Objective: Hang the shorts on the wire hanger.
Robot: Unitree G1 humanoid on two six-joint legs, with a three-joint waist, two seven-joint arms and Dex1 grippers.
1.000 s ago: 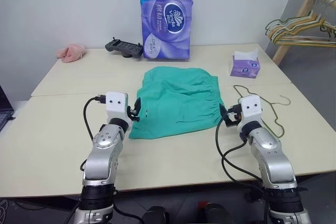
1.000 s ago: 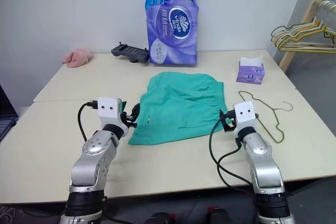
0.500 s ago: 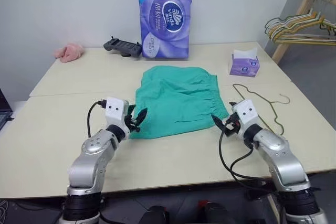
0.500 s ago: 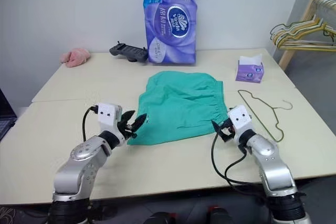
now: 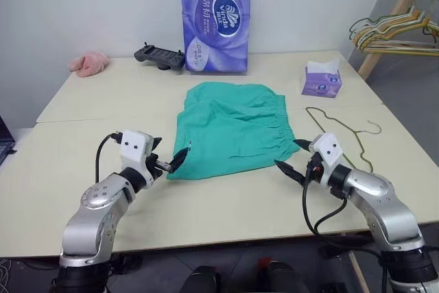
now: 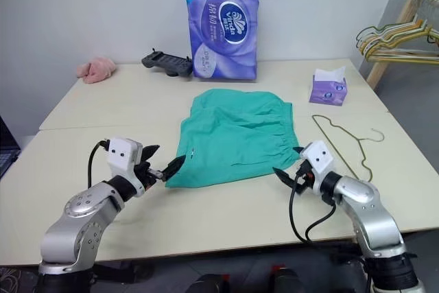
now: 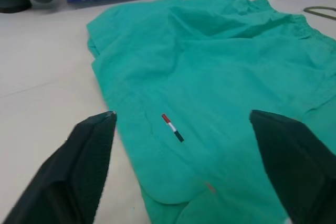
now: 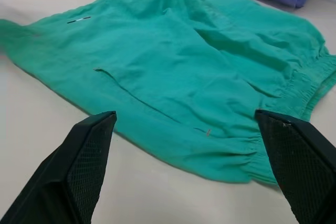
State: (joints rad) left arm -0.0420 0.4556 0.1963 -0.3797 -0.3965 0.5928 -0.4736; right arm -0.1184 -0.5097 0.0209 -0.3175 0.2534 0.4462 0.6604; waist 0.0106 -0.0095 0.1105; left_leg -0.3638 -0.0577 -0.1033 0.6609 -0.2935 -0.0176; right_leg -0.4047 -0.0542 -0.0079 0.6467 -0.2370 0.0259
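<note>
Head views give me the layout: my left tool (image 5: 168, 163), fingers spread wide and holding nothing, sits at the near left corner of the shorts (image 5: 232, 128), which lie flat mid-bench. My right tool (image 5: 293, 159) is equally wide at their near right corner. The wire hanger (image 5: 341, 132) lies just right. I'd pinch one edge cleanly, lifting only one cloth layer.

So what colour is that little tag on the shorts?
Red, white and dark tag on the shorts; left wrist view.

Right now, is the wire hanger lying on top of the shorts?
No, the wire hanger lies on the bare table beside the shorts, apart from them.
</note>
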